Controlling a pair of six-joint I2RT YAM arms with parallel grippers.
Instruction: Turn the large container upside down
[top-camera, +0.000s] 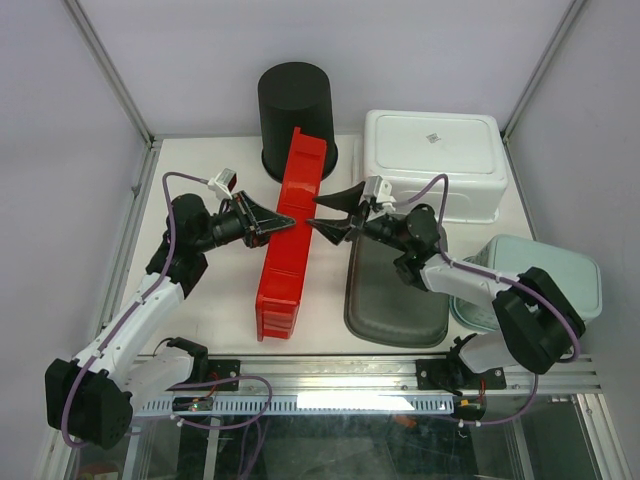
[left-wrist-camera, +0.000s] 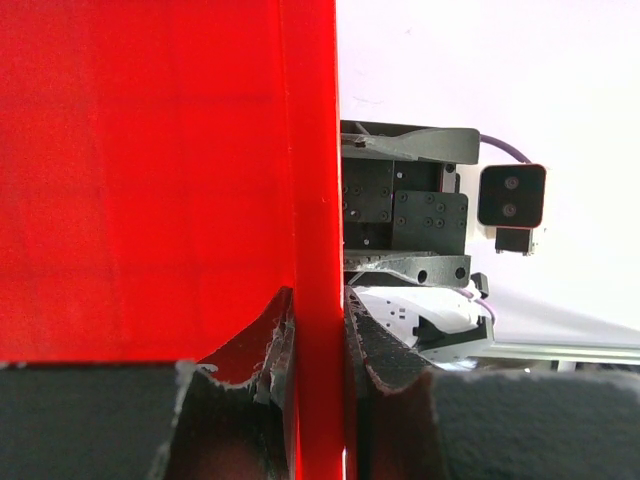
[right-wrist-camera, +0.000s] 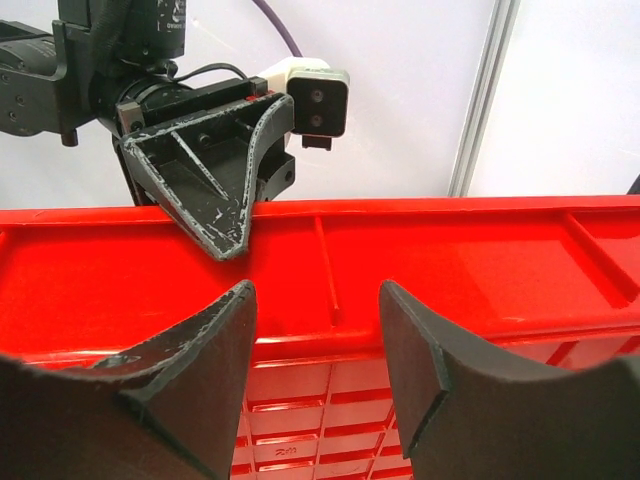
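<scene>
Top external: left tool (top-camera: 287, 222) astride rim of red container (top-camera: 285, 285)

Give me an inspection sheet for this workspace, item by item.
Surface: white table, no spills seen.
Job's things: red container stands on its long side, not yet upside down.
Clutter: black bucket and white tub at the back; dark grey tray and pale green tub on the right.
Grippers: left gripper shut on the container's rim; right gripper open at its opposite side.
Cables: purple cables along both arms.
Surroundings: white walls, metal frame posts.
</scene>
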